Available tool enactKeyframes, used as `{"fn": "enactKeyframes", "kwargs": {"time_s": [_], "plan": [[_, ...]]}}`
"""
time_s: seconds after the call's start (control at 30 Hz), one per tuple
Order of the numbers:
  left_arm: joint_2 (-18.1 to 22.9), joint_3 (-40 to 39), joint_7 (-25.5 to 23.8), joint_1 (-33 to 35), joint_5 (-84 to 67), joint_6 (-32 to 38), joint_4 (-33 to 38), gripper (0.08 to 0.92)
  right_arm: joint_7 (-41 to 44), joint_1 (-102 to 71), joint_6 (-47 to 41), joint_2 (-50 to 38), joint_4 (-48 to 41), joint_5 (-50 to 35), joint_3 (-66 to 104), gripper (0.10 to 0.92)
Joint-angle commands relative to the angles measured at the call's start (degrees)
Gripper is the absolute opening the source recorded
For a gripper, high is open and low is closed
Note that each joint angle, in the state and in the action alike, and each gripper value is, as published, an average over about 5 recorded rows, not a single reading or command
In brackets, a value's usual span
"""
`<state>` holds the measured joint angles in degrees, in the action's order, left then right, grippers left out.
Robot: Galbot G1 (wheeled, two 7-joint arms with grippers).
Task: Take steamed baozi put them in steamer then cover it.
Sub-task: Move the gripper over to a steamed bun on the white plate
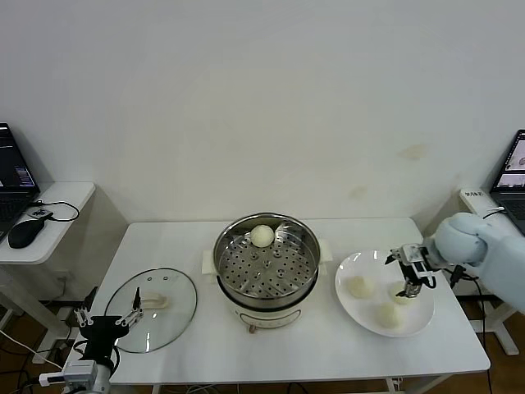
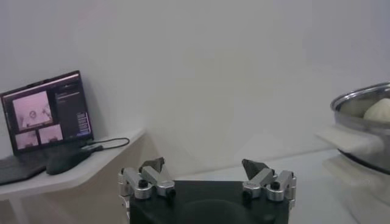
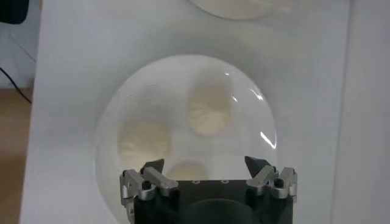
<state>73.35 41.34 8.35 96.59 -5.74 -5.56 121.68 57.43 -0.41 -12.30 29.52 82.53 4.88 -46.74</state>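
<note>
A lab-like room: bare white wall (image 1: pixel 262 98), white table (image 1: pixel 189 238), laptops (image 1: pixel 15 176) on side desks.

Shiny perforated metal steamer (image 1: pixel 267 264), clear glass cover (image 1: pixel 152 309), glossy white plate (image 1: pixel 420 313), smooth matt baozi (image 1: pixel 262 235).

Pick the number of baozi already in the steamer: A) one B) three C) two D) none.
A: a single baozi sits on the perforated tray at the far side of the steamer, while three more remain on the white plate.
</note>
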Motion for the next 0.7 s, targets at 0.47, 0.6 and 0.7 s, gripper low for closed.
{"fn": "enactKeyframes", "kwargs": {"time_s": [0.47, 0.6, 0.7], "plan": [[0.1, 0.4, 0.0, 0.0, 0.3, 0.2, -0.6, 0.823, -1.1, -5.9, 1.3, 14.8, -14.2, 2.3, 4.1, 0.823], [0.0, 0.5, 0.0, -0.2, 0.3, 0.3, -0.9, 0.823, -1.4, -5.9, 1.2, 15.7, -15.4, 2.7, 4.2, 0.821], [0.0, 0.5, 0.0, -0.2, 0.3, 0.2, -0.9, 0.823, -1.4, -5.9, 0.9, 16.0, -15.7, 2.8, 4.1, 0.809]]}}
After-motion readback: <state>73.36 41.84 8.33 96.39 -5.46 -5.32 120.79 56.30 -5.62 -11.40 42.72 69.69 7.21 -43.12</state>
